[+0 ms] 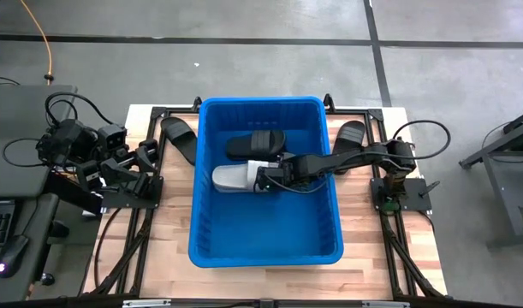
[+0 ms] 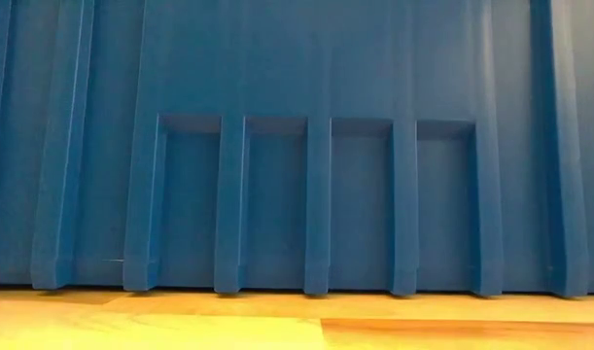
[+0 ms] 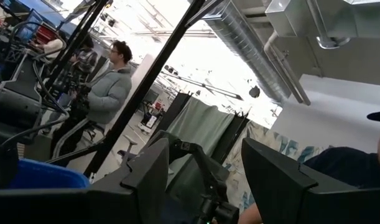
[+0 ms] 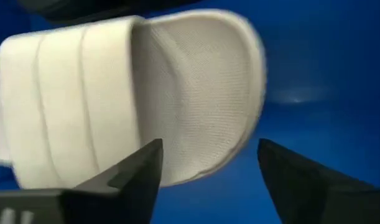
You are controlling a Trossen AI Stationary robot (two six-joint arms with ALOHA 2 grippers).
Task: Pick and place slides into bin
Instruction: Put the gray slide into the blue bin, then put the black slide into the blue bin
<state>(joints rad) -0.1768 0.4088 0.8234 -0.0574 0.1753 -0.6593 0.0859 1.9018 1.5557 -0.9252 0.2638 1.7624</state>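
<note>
**Grey slide lying in the bin, right tool spread over it**

Ribbed blue plastic fills the whole low view: the bin's (image 2: 306,146) side wall stands so close that it blocks everything behind it, with only a strip of pale wooden worktop (image 2: 180,326) showing under it. Seen from above, the bin is a deep rectangular tub with a rounded rim, set at the middle of the worktop.

Inside the bin lie two slides. A black slide (image 1: 254,144) with a ridged strap rests near the bin's far wall. Just on the near side of it lies a light grey slide (image 1: 231,177), with a wide grooved strap and a finely textured footbed in the right wrist view (image 4: 146,93). The right tool (image 1: 263,178) reaches over the bin's right wall and sits at this grey slide's right end; its two dark fingers (image 4: 124,171) stand spread apart, with the slide's rounded end partly between them and no pinch visible.

Outside the bin, one black slide (image 1: 177,135) lies on the worktop by the bin's far left corner and another black slide (image 1: 351,134) by its far right corner.

The left tool (image 1: 139,156) waits left of the bin, over the worktop's left edge, its fingers (image 3: 146,180) apart and holding nothing. Past them the room shows a person (image 3: 112,84) in a grey jacket and silver ducting overhead.
</note>
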